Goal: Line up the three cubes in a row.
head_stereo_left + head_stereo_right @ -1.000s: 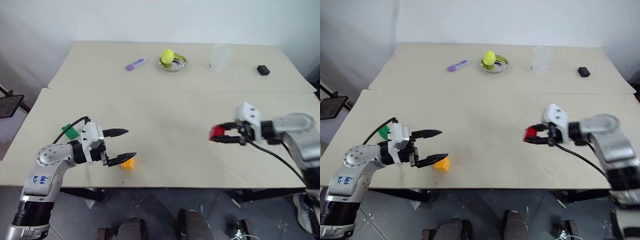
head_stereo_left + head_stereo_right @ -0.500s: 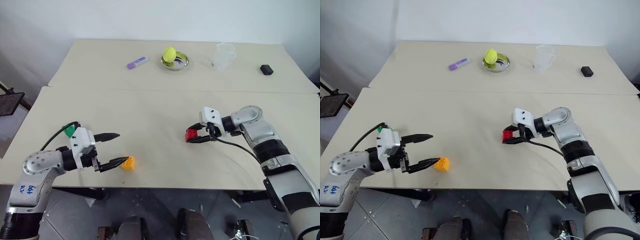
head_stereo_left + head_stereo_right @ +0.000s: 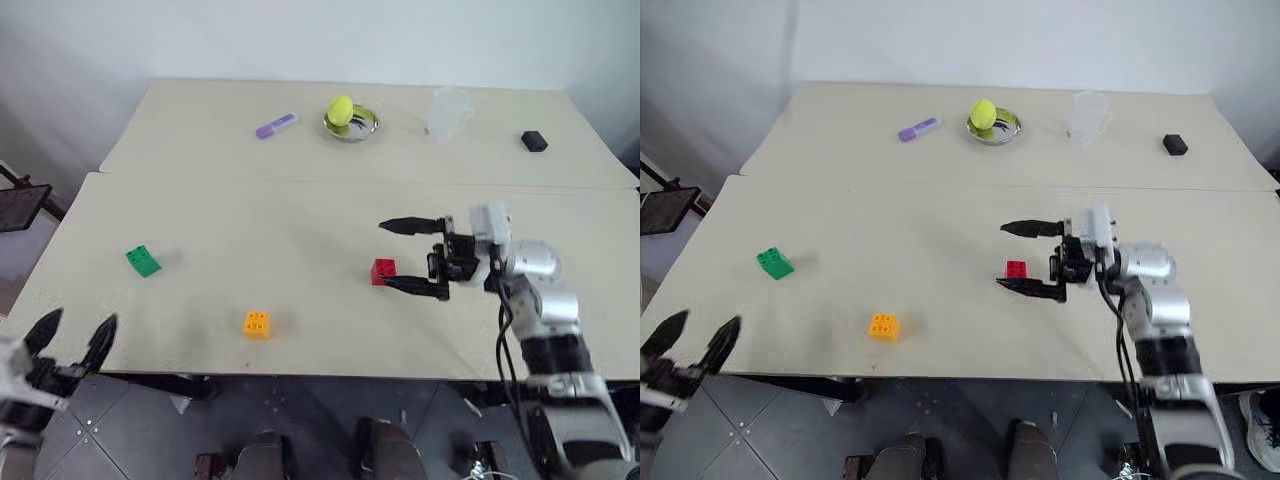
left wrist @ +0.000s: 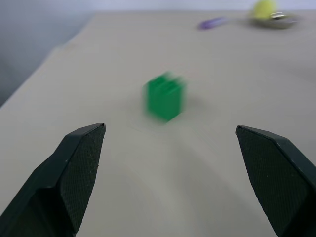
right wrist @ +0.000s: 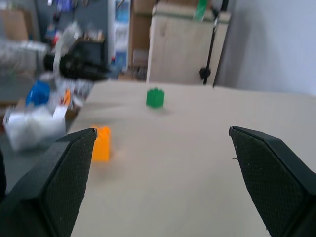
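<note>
1. The small red studded plastic cube [image 3: 384, 271] sits on the pale beige counter [image 3: 300, 220], below the two black fingers of the right gripper [image 3: 398, 256]. If that arm comes down carelessly, the nearer finger could clip the cube and knock it out of place.
2. The three cubes are not in a row: the green studded plastic cube [image 3: 142, 260] lies near the counter's left side, the orange-yellow studded plastic cube [image 3: 256, 324] near the front edge, and both are well apart from the red one. A shove while regrasping could scatter them further.
3. The orange-yellow cube lies close to the front edge; a careless nudge could push it off.
4. Right jaws: spread wide, holding nothing.
5. The left gripper [image 3: 72, 336] hangs off the counter's front left corner, jaws spread wide and empty, the green cube ahead of them.
</note>
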Available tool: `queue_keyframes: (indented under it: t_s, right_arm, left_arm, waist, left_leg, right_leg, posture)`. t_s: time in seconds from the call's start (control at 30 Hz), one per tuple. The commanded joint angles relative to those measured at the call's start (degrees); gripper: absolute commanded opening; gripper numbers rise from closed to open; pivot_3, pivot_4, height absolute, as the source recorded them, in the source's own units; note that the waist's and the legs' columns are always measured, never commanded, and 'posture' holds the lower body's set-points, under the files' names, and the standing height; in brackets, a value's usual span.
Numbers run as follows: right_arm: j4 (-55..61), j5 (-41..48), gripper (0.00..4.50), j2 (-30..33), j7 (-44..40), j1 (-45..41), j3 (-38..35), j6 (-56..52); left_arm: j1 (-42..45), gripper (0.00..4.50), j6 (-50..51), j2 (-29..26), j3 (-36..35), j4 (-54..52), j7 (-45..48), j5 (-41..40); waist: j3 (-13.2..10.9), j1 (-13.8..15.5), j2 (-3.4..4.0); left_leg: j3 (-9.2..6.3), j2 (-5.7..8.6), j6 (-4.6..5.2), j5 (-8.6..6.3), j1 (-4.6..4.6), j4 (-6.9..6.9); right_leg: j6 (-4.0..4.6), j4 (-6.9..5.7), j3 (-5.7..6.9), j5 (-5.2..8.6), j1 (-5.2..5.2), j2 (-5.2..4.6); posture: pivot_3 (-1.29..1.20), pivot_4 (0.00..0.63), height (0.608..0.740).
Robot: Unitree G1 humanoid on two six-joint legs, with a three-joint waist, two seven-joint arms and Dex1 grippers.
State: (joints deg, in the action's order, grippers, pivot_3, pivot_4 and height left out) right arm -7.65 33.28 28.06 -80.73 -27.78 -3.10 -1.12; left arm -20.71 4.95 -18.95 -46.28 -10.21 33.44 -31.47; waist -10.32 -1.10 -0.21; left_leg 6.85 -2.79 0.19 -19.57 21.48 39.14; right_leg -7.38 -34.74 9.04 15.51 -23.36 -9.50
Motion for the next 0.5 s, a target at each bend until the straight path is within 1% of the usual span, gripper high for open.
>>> queue_keyframes:
  t_s: [0.03,0.07,0.17,0.3,0.37,0.43,0.5]
  right_arm:
    - [6.20,0.57,4.49,0.51,-0.31,5.68,-1.42,3.10]
    - [6.70,1.01,4.49,1.28,-0.08,7.00,-1.40,1.47]
    - [6.22,0.31,4.49,1.90,1.11,8.77,-2.42,2.73]
    - [5.61,-0.43,4.49,2.23,1.48,8.64,-2.26,3.22]
    - [5.22,-0.78,4.49,2.09,1.38,8.06,-1.69,3.25]
    - [5.05,-1.08,4.49,1.98,1.07,7.45,-1.01,3.29]
    - [5.44,-1.20,4.49,2.25,0.80,7.06,-0.64,3.10]
  left_arm:
    - [-1.42,4.50,-2.60,-0.36,-2.58,0.05,-1.28,-1.21]
    - [-1.59,4.50,-2.62,-0.70,-2.16,0.26,-0.64,-1.38]
    - [0.50,4.50,-2.32,-3.37,0.61,1.35,1.85,-1.29]
    - [7.93,4.50,-2.02,-10.43,4.06,6.67,4.72,-0.19]
    - [14.11,4.50,-2.78,-15.54,6.44,13.94,7.50,1.48]
    - [20.53,4.50,-2.95,-20.94,10.29,22.40,13.20,2.91]
    - [25.62,4.50,-4.03,-24.35,13.98,30.27,17.15,5.08]
  waist:
    - [0.05,0.59,-0.08]
    - [0.06,0.83,-0.10]
    - [0.07,0.96,-0.11]
    - [0.07,1.13,-0.11]
    - [0.08,0.93,-0.11]
    - [0.09,0.87,-0.11]
    - [0.09,0.74,-0.10]
  left_leg:
    - [0.00,0.00,0.01,0.00,0.00,0.00]
    - [0.00,0.00,0.02,-0.01,-0.01,0.02]
    - [-0.01,0.01,0.07,-0.03,-0.09,0.03]
    - [0.03,-0.01,0.04,-0.02,-0.14,0.03]
    - [0.04,-0.04,-0.01,0.00,-0.17,0.03]
    - [0.07,-0.04,-0.03,-0.01,-0.19,0.02]
    - [0.26,-0.05,-0.07,0.00,-0.17,0.02]
  right_leg:
    - [0.01,0.02,-0.02,0.00,0.00,0.00]
    - [0.03,0.02,-0.04,0.01,0.00,0.00]
    - [0.08,0.05,-0.18,-0.01,-0.02,-0.01]
    - [0.14,-0.12,-0.14,0.02,-0.04,0.00]
    - [0.19,-0.23,-0.12,0.04,-0.07,0.01]
    - [0.19,-0.28,-0.12,0.04,-0.10,0.01]
    - [0.20,-0.32,-0.07,0.05,-0.13,0.06]
  posture:
    - [0.00,0.150,0.740]
    - [0.00,0.150,0.740]
    - [0.00,0.150,0.740]
    - [0.00,0.150,0.740]
    - [0.00,0.150,0.740]
    - [0.00,0.150,0.740]
    - [0.00,0.150,0.740]
